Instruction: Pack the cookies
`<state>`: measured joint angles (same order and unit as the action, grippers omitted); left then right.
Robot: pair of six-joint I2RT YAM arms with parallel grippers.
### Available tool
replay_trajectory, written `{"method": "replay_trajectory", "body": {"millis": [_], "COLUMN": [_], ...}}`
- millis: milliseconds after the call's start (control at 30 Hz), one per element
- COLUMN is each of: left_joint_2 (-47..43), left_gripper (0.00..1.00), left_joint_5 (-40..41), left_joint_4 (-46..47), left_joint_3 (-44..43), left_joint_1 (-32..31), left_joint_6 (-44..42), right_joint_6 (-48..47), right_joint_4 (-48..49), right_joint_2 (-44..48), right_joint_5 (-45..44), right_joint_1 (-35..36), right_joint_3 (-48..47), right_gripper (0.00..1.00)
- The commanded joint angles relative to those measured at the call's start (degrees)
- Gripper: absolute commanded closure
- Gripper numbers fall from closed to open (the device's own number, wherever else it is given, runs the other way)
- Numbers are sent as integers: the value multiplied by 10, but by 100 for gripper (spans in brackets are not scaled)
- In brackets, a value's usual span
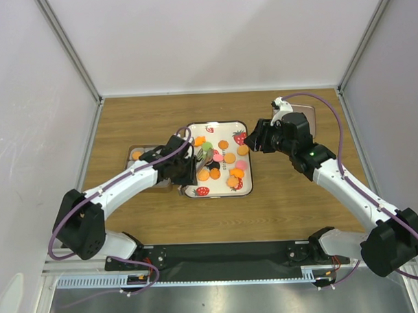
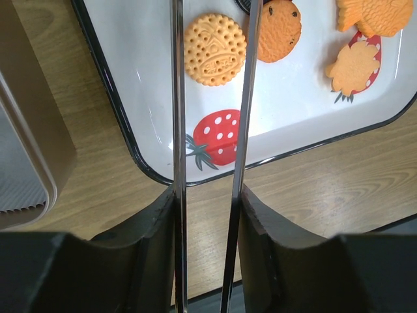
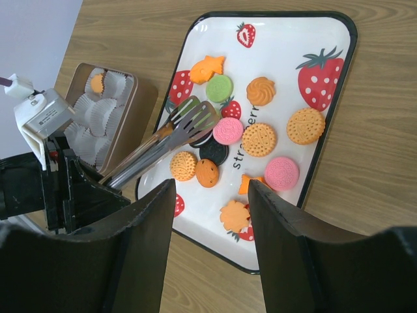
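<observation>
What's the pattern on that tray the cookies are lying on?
Red strawberries with green leaves on a white tray, black-rimmed; clearest in the right wrist view.

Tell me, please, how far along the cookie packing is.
One orange cookie sits in the lined box. The left gripper holds tongs, tips at a green cookie. About a dozen cookies are left on the tray; the right gripper is open and empty.

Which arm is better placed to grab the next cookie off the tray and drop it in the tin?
Left. The left claw grips the tongs, tips at a green cookie, and the tin is on that arm's side. The right claw hangs open and empty by the tray's other edge.
</observation>
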<state>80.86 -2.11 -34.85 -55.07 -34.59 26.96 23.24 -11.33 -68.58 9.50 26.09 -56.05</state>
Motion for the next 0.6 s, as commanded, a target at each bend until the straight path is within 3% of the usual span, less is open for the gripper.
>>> {"method": "replay_trajectory", "body": {"millis": [0, 400, 567], "left_joint_2": [-30, -69, -118], "left_gripper": [60, 62, 62], "left_joint_5": [10, 20, 78], "left_joint_4": [-2, -36, -73], "left_joint_3": [-18, -50, -65], "left_joint_1": [5, 5, 17], "left_joint_6": [-3, -16, -16], "right_joint_6": [-11, -10, -10], "right_joint_4": [11, 12, 11], "right_joint_2": [5, 3, 2], "right_joint_5": [-3, -4, -3], "right_joint_1": [3, 3, 3], "right_joint_3": [-8, -7, -7], "right_gripper": [46, 46, 46]}}
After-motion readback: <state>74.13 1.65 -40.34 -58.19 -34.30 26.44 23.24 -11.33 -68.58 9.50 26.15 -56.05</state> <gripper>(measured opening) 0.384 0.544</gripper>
